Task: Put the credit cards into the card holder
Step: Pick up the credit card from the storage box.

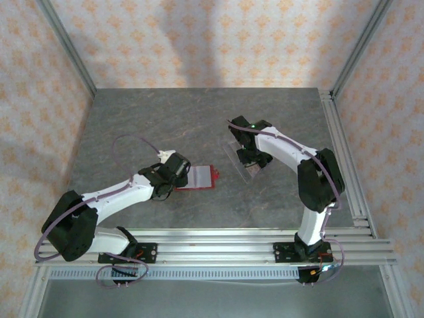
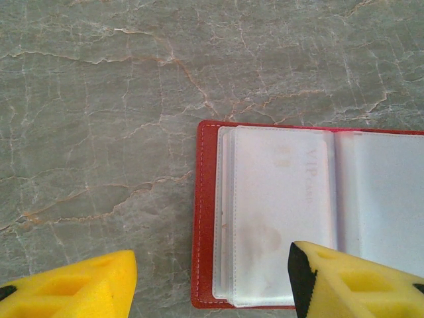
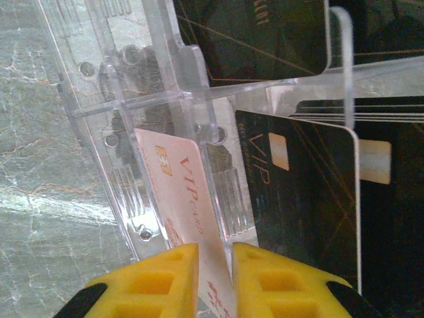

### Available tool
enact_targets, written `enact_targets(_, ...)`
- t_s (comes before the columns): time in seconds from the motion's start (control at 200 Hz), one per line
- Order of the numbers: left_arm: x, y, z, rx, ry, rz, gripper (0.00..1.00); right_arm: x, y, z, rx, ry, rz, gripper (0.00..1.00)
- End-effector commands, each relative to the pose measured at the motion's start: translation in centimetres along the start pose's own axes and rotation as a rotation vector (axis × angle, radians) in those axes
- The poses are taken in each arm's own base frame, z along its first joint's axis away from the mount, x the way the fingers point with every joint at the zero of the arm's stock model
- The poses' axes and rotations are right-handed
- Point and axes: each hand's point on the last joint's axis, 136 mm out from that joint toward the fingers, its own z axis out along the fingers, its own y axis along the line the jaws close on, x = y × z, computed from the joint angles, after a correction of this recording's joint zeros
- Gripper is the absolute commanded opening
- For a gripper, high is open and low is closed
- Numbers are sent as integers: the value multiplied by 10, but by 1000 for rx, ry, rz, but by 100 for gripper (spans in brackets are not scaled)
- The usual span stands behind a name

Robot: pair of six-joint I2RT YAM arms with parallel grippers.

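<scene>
On the grey veined tabletop (image 2: pixel 99 132), nearest the arm bases, the left claw (image 2: pixel 212 268) stands with its yellow fingers (image 2: pixel 73 285) well apart and holding nothing: one is over bare stone, the other over the card holder (image 2: pixel 207 218). This red wallet lies open and flat left of the tabletop's middle, its clear plastic sleeves facing up inside a stitched red border. The top sleeve contains a pale credit card (image 2: pixel 278 199) with faint "VIP" lettering running sideways near its far corner; the smaller word beside it is too washed out to read. Farther back and to the right, the right claw (image 3: pixel 215 275) is closing on the near edge of a pinkish-white credit card (image 3: pixel 182 185), its fingers on either side but not yet gripping it. This card has a gold chip and reddish script reading "VIP card", and it stands on edge in a slot of the clear acrylic stand (image 3: pixel 142 79). In the next slot is a black card (image 3: pixel 298 205) with a chip and "VIP" in gold. More dark cards stand beyond, their gold print unreadable.
</scene>
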Motion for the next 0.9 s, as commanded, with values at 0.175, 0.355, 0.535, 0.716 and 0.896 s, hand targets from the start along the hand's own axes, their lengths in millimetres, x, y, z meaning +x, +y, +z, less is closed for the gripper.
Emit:
enact_targets(0.175, -12, 2, -3, -19, -47, -8, 63, 6, 1, 6, 4, 27, -29, 9)
enact_targets(0.355, -13, 1, -3, -14, -46, -9, 63, 5, 4, 1, -24, 26, -33, 1)
enact_targets(0.535, -14, 0, -5, -13, -41, 0, 63, 0, 11, -13, -85, 11, -34, 0)
enact_targets(0.716, -16, 0, -7, -11, -40, 0, 63, -3, 16, -27, -133, -2, -41, 0)
enact_targets(0.896, -18, 1, -9, -23, -44, 3, 63, -9, 11, -51, -138, -57, -28, 0)
